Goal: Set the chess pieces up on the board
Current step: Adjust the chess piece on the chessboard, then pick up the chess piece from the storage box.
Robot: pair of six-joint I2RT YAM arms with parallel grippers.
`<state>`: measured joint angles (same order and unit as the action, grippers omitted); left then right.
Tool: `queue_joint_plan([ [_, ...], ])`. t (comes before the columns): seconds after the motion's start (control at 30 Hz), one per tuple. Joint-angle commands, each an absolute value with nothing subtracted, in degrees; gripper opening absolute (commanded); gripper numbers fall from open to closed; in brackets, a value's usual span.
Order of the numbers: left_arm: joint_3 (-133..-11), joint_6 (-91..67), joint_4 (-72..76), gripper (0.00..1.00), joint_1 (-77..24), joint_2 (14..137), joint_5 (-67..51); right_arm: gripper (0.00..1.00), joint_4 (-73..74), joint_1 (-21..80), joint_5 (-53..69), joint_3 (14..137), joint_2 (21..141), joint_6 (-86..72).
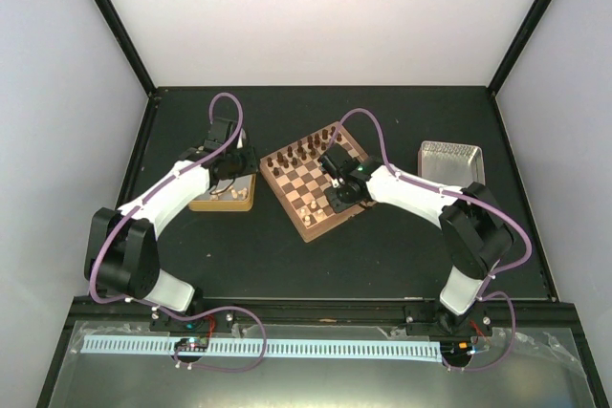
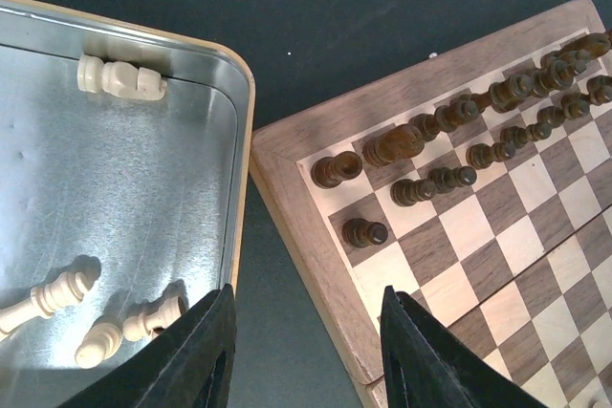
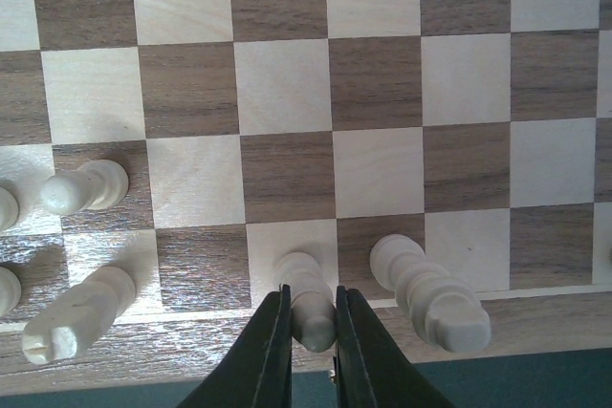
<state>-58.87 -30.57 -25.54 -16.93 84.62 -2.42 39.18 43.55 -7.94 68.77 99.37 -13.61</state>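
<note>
The board (image 1: 304, 179) lies turned at an angle in the middle of the dark table (image 1: 382, 255), between a tan tray (image 1: 222, 204) on its left and a silver metal tray (image 1: 449, 161) on its right. The right gripper (image 3: 313, 301) is down over the near edge of the board, its jaws closed on a cream chess piece (image 3: 302, 279) that stands on a light square of the edge row. Just to the right of it another cream piece (image 3: 430, 301) stands on the same row, and a few more cream pieces (image 3: 84, 188) are at the left of that end. Dark chess pieces (image 2: 457, 114) stand in two rows along the opposite side of the board. The left gripper (image 2: 306, 295) hangs over the gap between the tan tray and the board, its jaws apart with nothing between them. Inside the tray's metal bottom several loose cream pieces (image 2: 120, 78) lie on their sides.
</note>
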Motion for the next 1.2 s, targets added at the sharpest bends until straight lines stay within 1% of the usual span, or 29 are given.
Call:
queue_joint_plan([
  [0.0, -58.6, -30.9, -24.5, 0.43, -16.4, 84.1, -2.6, 0.17, 38.8, 44.1, -9.0, 70.1, 99.4, -13.7],
  [0.1, -58.6, -31.0, -24.5, 0.43, -16.4, 84.1, -2.6, 0.24, 38.7, 44.3, -7.1, 70.4, 98.7, -14.0],
  [0.23, -58.5, -31.2, -25.0, 0.44, -16.3, 83.9, -1.7, 0.3, 37.6, 44.2, -4.9, 70.5, 97.0, -14.7],
  [0.33, -58.7, -32.1, -26.7, 0.46, -16.3, 83.8, 0.3, 0.3, 37.6, 44.2, -5.5, 70.9, 95.8, -15.5],
  [0.57, -58.1, -36.3, -35.7, 0.58, -14.5, 84.4, 6.8, 0.31, 36.2, 44.1, -10.8, 70.7, 91.4, -17.8],
  [0.7, -56.4, -36.8, -37.9, 0.59, -13.1, 85.2, 6.4, 0.31, 36.8, 44.0, -13.6, 70.6, 91.6, -18.0],
  [0.9, -57.6, -34.2, -41.9, 0.6, -11.6, 91.1, 2.2, 0.3, 37.1, 43.9, -14.9, 71.5, 92.5, -17.8],
  [0.97, -58.3, -33.5, -42.7, 0.58, -11.6, 93.1, 1.3, 0.3, 37.1, 43.8, -15.2, 72.0, 93.0, -17.6],
  [1.0, -58.6, -33.3, -43.1, 0.56, -11.6, 94.1, 1.3, 0.3, 37.1, 43.8, -15.3, 72.1, 93.1, -17.6],
  [1.17, -60.6, -32.1, -43.4, 0.37, -11.5, 97.5, 2.0, 0.3, 37.4, 43.7, -15.7, 73.1, 93.7, -17.3],
])
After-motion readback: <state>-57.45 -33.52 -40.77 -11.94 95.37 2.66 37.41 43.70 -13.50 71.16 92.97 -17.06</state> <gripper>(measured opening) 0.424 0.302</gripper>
